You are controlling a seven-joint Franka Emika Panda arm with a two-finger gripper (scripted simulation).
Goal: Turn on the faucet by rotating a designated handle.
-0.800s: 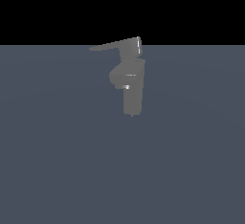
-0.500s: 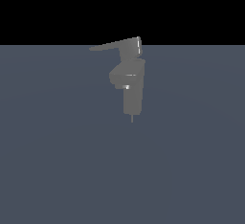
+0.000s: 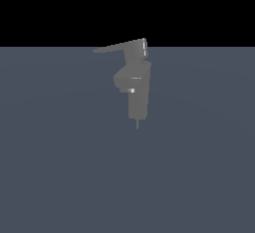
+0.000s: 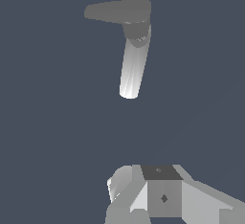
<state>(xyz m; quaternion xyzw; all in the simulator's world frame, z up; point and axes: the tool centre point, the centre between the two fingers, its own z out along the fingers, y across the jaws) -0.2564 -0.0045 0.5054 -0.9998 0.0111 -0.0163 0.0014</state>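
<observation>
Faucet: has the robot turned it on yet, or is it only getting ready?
A thin grey part below the faucet body already sticks out further than before. The gripper sits apart from the faucet, touching nothing. The handle juts toward the exterior view's left, with nothing on it. In hand: only the approach. Left: reach the handle and rotate it.

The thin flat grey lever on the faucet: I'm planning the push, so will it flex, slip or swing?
The thin flat grey lever looks rigid, so probably no flex. It joins the blocky grey faucet at one end, so a push near its tip likely swings it. Its smooth taper may let fingers slide.
</observation>
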